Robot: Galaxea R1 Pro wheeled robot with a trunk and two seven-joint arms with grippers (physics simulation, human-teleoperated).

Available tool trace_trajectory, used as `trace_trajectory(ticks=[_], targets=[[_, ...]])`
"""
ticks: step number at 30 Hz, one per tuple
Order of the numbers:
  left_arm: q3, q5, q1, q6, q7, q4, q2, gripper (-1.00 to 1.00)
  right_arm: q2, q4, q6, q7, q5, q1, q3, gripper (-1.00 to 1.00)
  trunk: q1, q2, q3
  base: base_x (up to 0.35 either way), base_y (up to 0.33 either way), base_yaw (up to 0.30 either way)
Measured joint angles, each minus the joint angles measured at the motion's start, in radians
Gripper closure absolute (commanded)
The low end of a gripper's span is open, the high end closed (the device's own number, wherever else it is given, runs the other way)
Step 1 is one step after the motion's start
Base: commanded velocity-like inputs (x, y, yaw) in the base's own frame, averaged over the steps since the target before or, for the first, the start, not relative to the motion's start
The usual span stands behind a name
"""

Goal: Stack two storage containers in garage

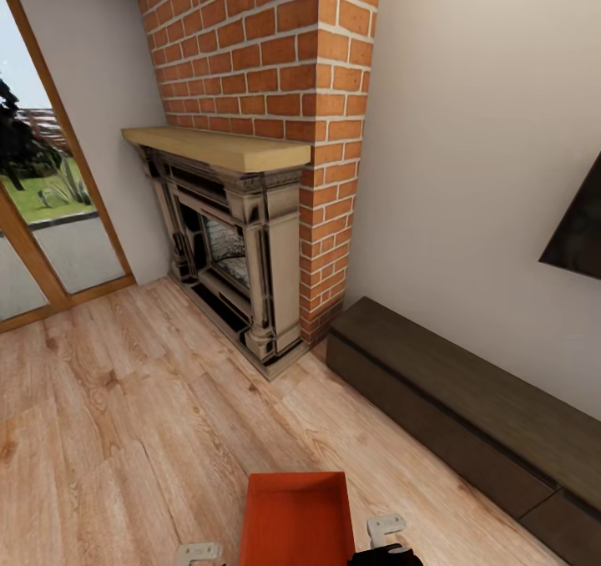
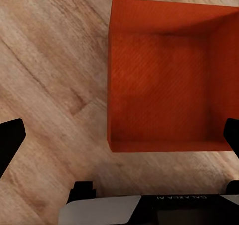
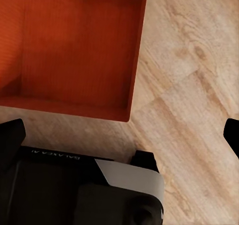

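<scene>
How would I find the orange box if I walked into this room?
Find the big red brick fireplace and follow the light wood floor toward the robot. The storage container sits there, an open-topped, empty, bright orange-red bin, unlike the long dark-brown cabinet along the wall.

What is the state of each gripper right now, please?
Left gripper: open, holding nothing, above the wood floor beside the orange-red storage container.
Right gripper: open, holding nothing, near the same container's corner.

A home's living room: a red brick fireplace with a pale wooden mantel, light wood plank floor, a long low dark-brown cabinet, and a black wall-mounted TV.
</scene>
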Motion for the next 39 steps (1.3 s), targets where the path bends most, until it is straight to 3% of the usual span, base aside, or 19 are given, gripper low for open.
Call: trace_trajectory(ticks=[21, 28, 39], targets=[[-0.002, 0.0, 0.0, 0.0, 0.0, -0.001, 0.0, -1.0, -0.005, -0.012, 0.0, 0.0, -0.001, -0.01, -0.005, -1.0, 0.081, -0.147, -0.066, 0.0, 0.0, 0.0], [-0.004, -0.003, -0.002, 0.001, 0.0, -0.011, -0.003, -1.0, -0.013, -0.013, 0.013, 0.003, -0.052, -0.054, -0.065, -1.0, 0.107, -0.196, -0.088, 0.0, 0.0, 0.0], [-0.008, -0.009, -0.002, 0.004, 0.0, -0.051, -0.005, -1.0, -0.022, 0.023, 0.01, 0.003, -0.066, -0.092, -0.081, -1.0, 0.15, -0.273, -0.123, 0.0, 0.0, 0.0]])
